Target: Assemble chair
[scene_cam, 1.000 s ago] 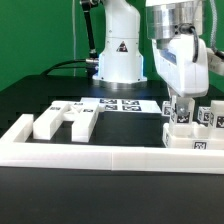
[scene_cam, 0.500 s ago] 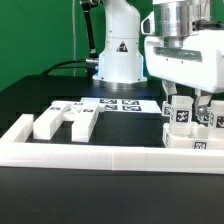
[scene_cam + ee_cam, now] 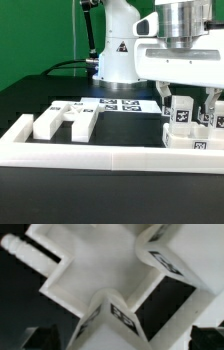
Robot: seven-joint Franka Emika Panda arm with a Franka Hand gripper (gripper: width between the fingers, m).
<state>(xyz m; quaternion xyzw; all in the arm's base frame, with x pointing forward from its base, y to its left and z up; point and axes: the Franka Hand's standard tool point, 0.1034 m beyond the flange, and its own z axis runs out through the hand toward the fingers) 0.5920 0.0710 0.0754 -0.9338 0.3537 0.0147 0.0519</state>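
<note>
At the exterior view's right stands the partly joined chair (image 3: 192,128), a cluster of white upright pieces with black-and-white tags against the border wall. My gripper (image 3: 187,104) hangs over it, open wide. One finger (image 3: 164,98) is on each side of the left upright piece, and neither touches it. In the wrist view the chair (image 3: 100,277) fills the picture as white angled plates with tags, and the gripper (image 3: 128,336) shows only as dark fingers (image 3: 42,336) at the corners. Two loose white chair parts (image 3: 62,122) lie at the exterior view's left.
A long low white border wall (image 3: 100,157) runs along the front and turns back at the left end. The marker board (image 3: 122,104) lies flat behind the parts, before the arm's white base (image 3: 118,60). The tabletop is black.
The gripper was shut on an upright tagged piece of the chair. It has let go and spread its fingers wide. The piece stays standing.
</note>
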